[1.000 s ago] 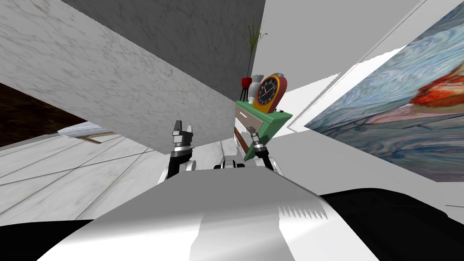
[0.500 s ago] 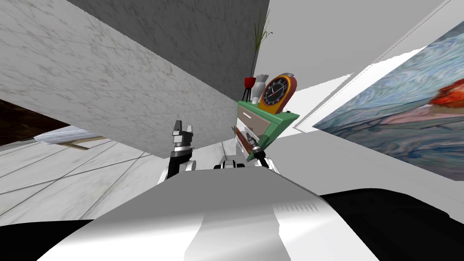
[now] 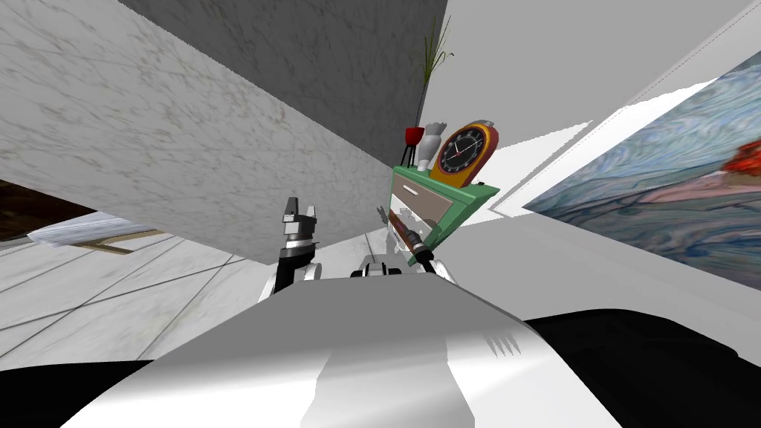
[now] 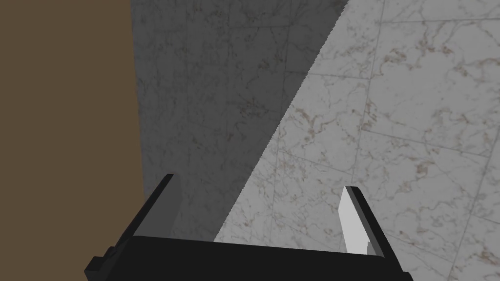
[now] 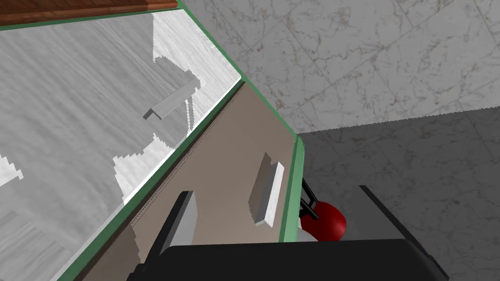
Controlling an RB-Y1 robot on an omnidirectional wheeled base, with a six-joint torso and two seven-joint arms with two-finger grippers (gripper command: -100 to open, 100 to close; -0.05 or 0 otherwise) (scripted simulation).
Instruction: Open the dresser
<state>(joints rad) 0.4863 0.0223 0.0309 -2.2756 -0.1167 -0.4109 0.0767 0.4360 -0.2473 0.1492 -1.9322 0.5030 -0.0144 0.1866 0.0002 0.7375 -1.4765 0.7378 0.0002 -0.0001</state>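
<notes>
The green-framed dresser (image 3: 455,195) stands ahead to the right, against a grey marbled wall. Its front holds a beige top drawer (image 5: 234,161) with a pale bar handle (image 5: 267,192), and below it a white drawer (image 5: 73,122) with its own handle (image 5: 168,105). My right gripper (image 5: 281,219) is open close to the beige drawer, whose handle lies between the fingers (image 5: 181,222) with no contact visible. In the head view the right gripper (image 3: 397,221) sits at the dresser front. My left gripper (image 3: 300,215) is open and empty, off to the left.
On the dresser top stand a round clock (image 3: 464,152), a white vase (image 3: 429,145) and a red vase (image 5: 324,222) on black legs. A marbled wall (image 3: 186,148) runs close on the left. A large painting (image 3: 669,186) hangs on the right.
My right arm has moved slightly lower across the dresser's drawer fronts. The head view has shifted, so the dresser sits slightly further right. The left arm has stayed put.
</notes>
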